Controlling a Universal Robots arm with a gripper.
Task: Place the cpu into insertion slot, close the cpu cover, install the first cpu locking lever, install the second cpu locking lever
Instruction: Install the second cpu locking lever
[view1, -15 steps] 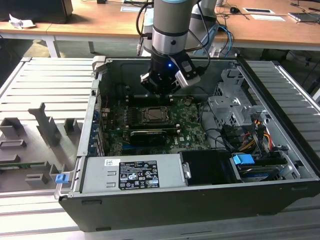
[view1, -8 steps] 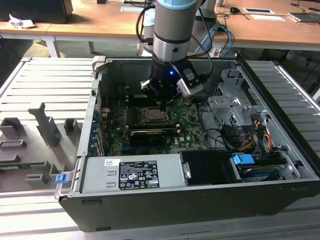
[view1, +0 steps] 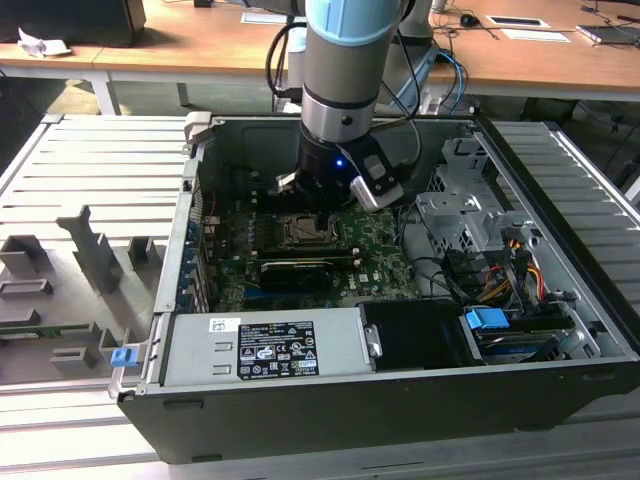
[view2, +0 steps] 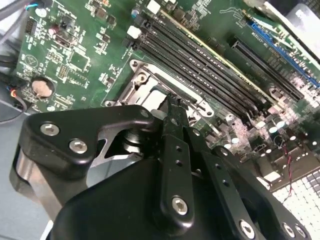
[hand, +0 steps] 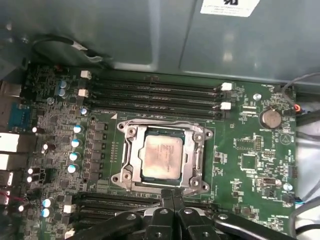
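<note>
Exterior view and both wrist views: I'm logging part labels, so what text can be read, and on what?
Black label on the power supply: print too small to read.
White sticker on the case wall: cut off and blurred.
Green circuit board: white markings, unreadable.
The cpu: no legible marking.

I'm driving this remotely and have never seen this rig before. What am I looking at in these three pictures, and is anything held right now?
The exterior view shows one robot arm reaching down into an open computer case that lies on its side on a metal table. The other two pictures come from cameras riding on the arm's wrist.

In the first wrist view, the green motherboard carries the insertion slot. The cpu already sits in it, inside the silvery cpu cover frame.

The gripper hangs just beside that socket. Its jaws look closed together with nothing between them, so nothing seems held.
</note>
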